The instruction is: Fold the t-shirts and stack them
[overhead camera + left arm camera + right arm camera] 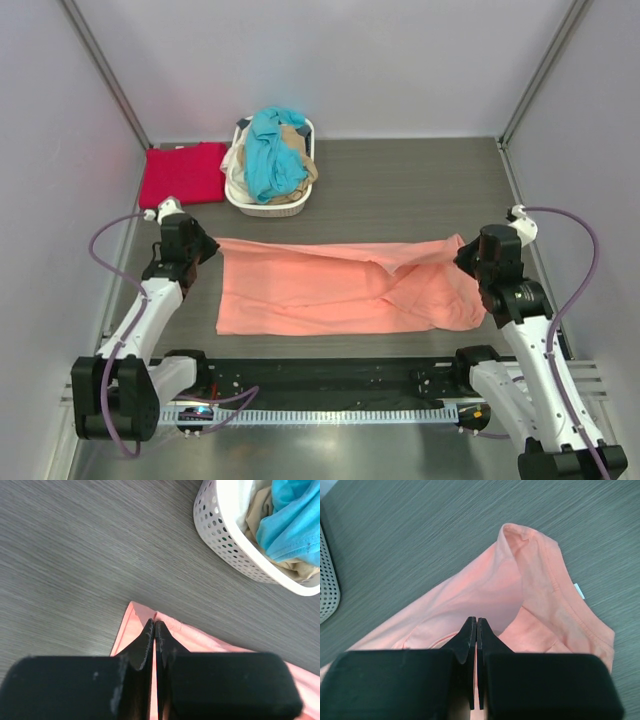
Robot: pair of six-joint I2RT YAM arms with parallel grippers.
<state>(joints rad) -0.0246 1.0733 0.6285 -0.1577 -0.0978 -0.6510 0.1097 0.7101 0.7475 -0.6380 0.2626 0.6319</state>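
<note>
Closest to my wrist cameras are the fingers. The left gripper (153, 625) is pressed narrow, with only a slit between its fingers, at the 9 o'clock far corner of the salmon-pink shirt (340, 290). It looks pinched onto the hem there. The right gripper (476, 622) is just as narrow, and the cloth rises in creases to its tips near the collar, so I judge it is holding fabric at the 3 o'clock end.

By my reading I am less than halfway through the task. The crimson red shirt (183, 173) lies folded flat at 10 o'clock and starts the stack. The pink one stretches across the middle of the surface (400, 190) as a long band, rumpled toward 3 o'clock, with more folds to make. The teal shirt (272, 150) and the beige shirt (303, 170) are heaped in the white basket (262, 208) at 12 o'clock, untouched.

For room, bare surface lies open at 1 to 2 o'clock, beside the basket. The enclosure walls run near both arms, and the red shirt sits tight against the 9 o'clock wall, so I would keep any sweeps inward.
</note>
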